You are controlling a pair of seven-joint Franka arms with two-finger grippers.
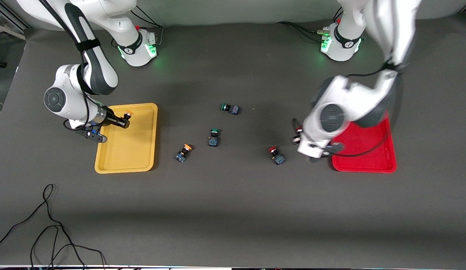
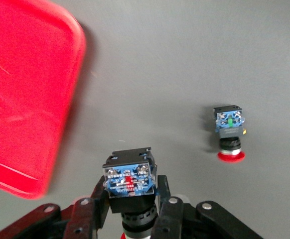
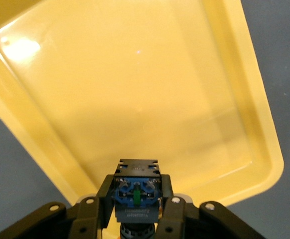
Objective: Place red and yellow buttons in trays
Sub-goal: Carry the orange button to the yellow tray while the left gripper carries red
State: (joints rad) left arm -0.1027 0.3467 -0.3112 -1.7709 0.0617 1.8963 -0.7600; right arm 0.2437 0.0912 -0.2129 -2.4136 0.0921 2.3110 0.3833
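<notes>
Trays first: the yellow tray (image 1: pixel 127 157) lies toward the right arm's end of the counter (image 1: pixel 233 210), the red tray (image 1: pixel 368 157) toward the left arm's end, and neither has a button lying in it.

Over the yellow tray's rim hangs the right gripper (image 3: pixel 137 211). Its fingers (image 3: pixel 171 214) pinch a yellow button (image 1: pixel 127 113) by its sides, blue terminal end up in the right wrist view, cap pointing toward the bottom of that view.

Over the bare counter just beside the red tray hangs the left gripper (image 2: pixel 131 211). Its fingers (image 2: pixel 167 211) pinch a red button (image 2: pixel 129 180) the same way, the black-and-blue body lying sideways between them.

On the counter between the trays lie four more. From the loose red button (image 1: pixel 277 155), the second yellow button (image 1: pixel 183 153) is at about nine o'clock in the front view, near the yellow tray's nearer corner. One green button (image 1: pixel 214 137) lies at about two o'clock from that yellow one, and the other green button (image 1: pixel 230 108) sits farther from the front camera than all of them.
</notes>
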